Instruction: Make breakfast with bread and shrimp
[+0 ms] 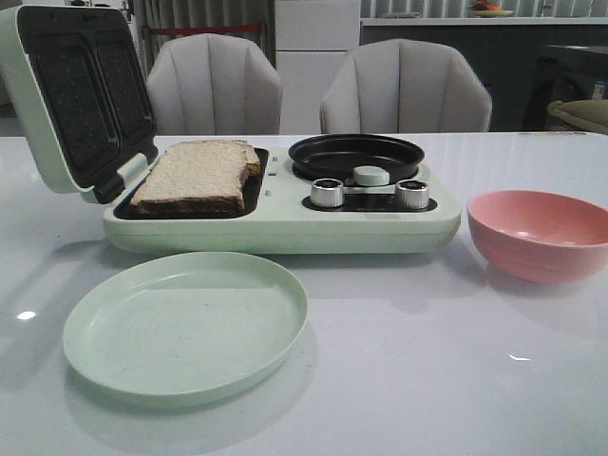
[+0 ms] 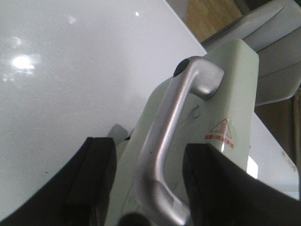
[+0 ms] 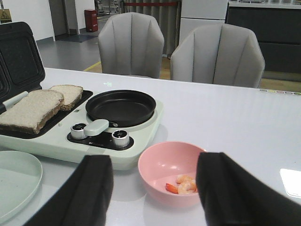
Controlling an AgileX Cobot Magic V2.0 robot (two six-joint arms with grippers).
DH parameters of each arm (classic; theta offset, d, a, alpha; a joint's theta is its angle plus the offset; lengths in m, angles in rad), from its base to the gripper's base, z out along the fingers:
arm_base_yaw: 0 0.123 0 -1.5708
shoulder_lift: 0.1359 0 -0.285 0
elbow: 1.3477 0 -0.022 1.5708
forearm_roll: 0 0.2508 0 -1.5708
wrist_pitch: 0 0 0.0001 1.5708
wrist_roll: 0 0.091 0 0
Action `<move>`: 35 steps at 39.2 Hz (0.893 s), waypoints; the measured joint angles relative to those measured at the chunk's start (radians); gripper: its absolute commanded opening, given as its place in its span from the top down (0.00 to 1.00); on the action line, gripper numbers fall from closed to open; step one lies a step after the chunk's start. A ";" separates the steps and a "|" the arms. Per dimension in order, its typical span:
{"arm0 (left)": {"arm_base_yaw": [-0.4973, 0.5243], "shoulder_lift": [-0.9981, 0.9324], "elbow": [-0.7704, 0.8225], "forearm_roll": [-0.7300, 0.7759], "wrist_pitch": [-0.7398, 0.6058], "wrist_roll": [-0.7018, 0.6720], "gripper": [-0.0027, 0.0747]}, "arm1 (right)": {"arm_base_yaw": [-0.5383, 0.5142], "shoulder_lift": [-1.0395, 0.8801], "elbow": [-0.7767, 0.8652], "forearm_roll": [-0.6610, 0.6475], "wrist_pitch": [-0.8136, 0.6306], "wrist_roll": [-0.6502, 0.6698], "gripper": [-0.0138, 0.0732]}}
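Observation:
Two slices of bread (image 1: 195, 176) lie on the dark grill plate of a pale green breakfast maker (image 1: 285, 228); they also show in the right wrist view (image 3: 30, 109). The shrimp (image 3: 186, 184) lie in a pink bowl (image 3: 162, 162), which stands to the right of the maker (image 1: 541, 233). My left gripper (image 2: 150, 183) is open, its jaws on either side of the silver handle (image 2: 164, 141) on the maker's raised lid (image 1: 71, 95), with gaps on both sides. My right gripper (image 3: 155, 188) is open and empty, just short of the pink bowl. Neither gripper shows in the front view.
A black round pan (image 1: 356, 155) sits on the maker's right half, with two silver knobs (image 1: 328, 193) in front of it. A pale green plate (image 1: 185, 323) lies on the white table in front of the maker. Two grey chairs (image 1: 214, 85) stand behind the table.

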 measured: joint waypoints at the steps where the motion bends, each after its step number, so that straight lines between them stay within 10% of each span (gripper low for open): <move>1: 0.000 0.007 0.000 -0.030 0.000 0.021 0.44 | 0.000 0.000 0.000 0.000 0.000 0.000 0.27; 19: -0.005 0.144 -0.001 -0.512 0.086 0.403 0.52 | 0.000 0.000 0.000 0.000 0.000 0.000 0.27; 35: -0.216 0.188 -0.017 -0.682 0.146 0.664 0.63 | 0.000 0.000 0.000 0.000 0.000 0.000 0.27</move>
